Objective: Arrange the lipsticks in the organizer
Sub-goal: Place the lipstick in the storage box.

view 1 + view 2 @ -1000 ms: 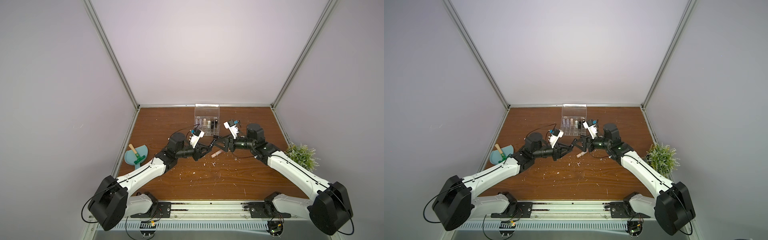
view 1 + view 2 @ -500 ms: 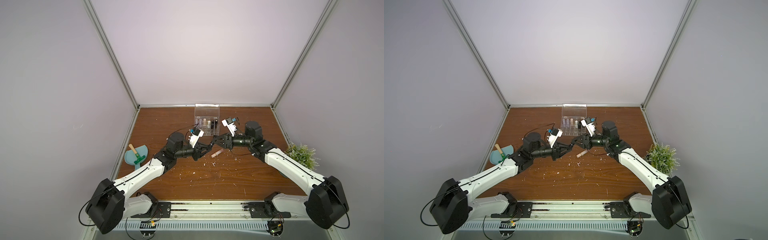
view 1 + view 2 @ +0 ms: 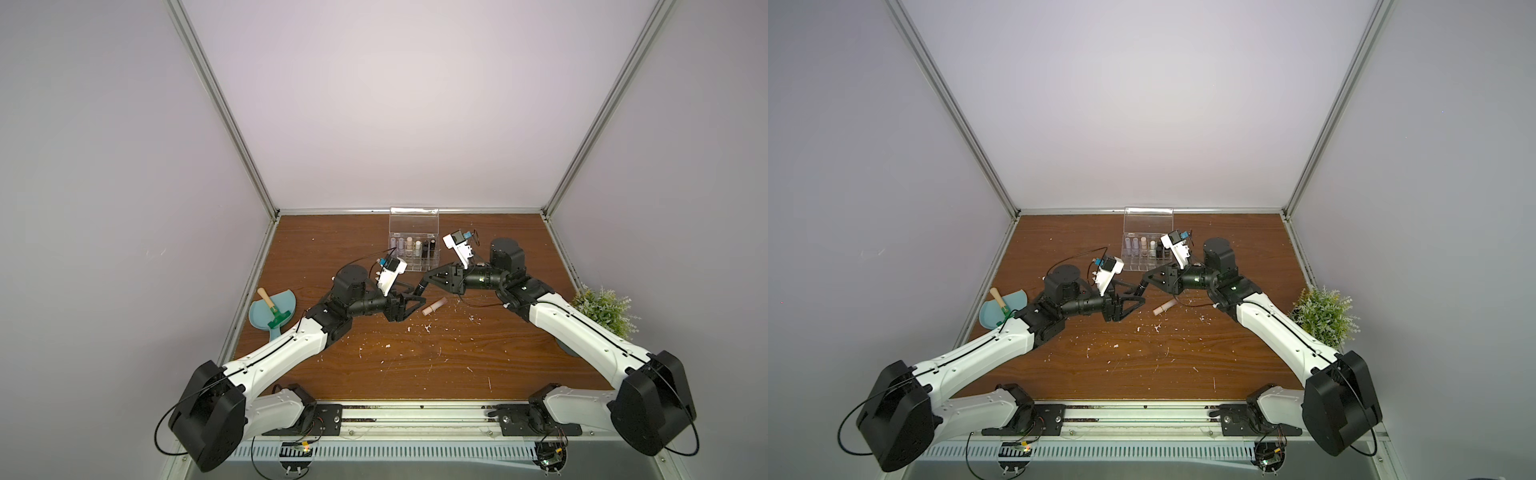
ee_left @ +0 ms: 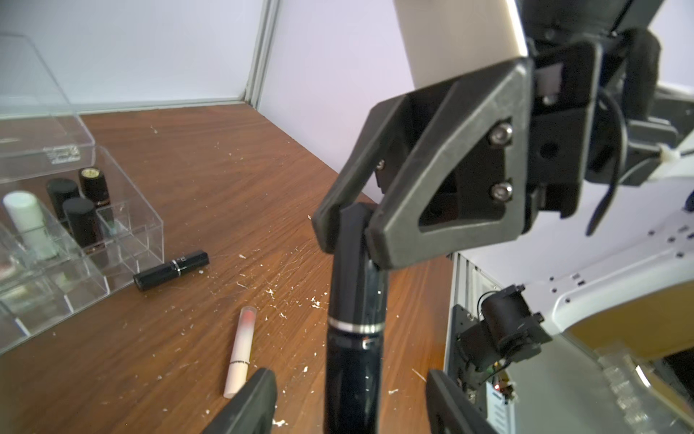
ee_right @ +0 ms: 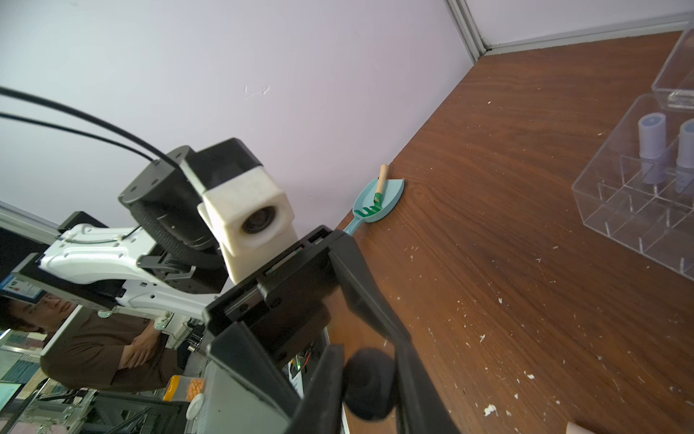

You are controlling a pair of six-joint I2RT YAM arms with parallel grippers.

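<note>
White arm links point(image 3: 286, 353) carry black joints point(image 3: 208, 415), black triangular gripper fingers point(image 4: 450, 180) (silver screws point(image 4: 501, 133)).

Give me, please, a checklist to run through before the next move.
1. Right fingers clamped on held lipstick: ok.
2. Left fingers apart, clear of it: ok.
3. Organizer lid open: ok.
4. Front cells free: ok.
5. Table rid of lipsticks: not ok; pink lipstick and black lipstick lie loose.
6. Grip firm enough to carry: cannot tell.
</note>
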